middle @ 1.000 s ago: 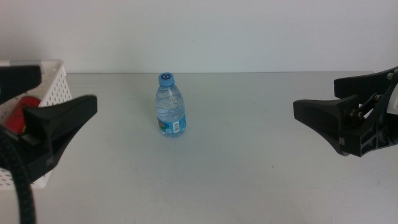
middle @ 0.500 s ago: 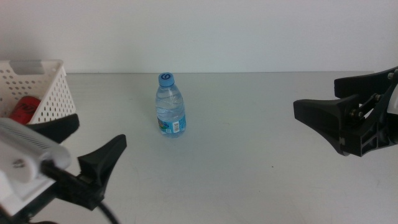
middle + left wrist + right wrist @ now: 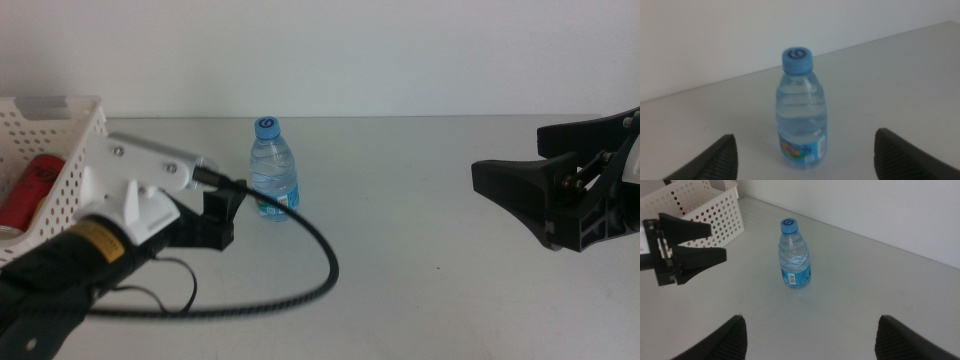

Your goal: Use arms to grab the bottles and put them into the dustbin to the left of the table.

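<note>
My left arm point(image 3: 70, 260): black body, yellow label band, white wrist camera block with screws, braided black cable point(image 3: 290, 280) looping. Right gripper point(image 3: 490, 177): matte black wedges.

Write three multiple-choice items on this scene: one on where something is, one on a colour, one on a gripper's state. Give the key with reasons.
1. Where does the red can lie?
A. Inside the white basket
B. On the table beside the water bottle
C. Between the right gripper's jaws

2. What colour is the cap of the water bottle?
A. White
B. Blue
C. Green

3. How does the left gripper stand to the bottle?
A. Shut on it
B. Open, its jaws spread wide on either side, not touching
C. Shut, resting on the cap

Key: 1 A, the middle view shows the can behind the basket's perforated wall. 2 B, the cap is blue in all three views. 3 B, the left wrist view shows bare table between each jaw and the bottle. The right gripper waits open at the right side.
</note>
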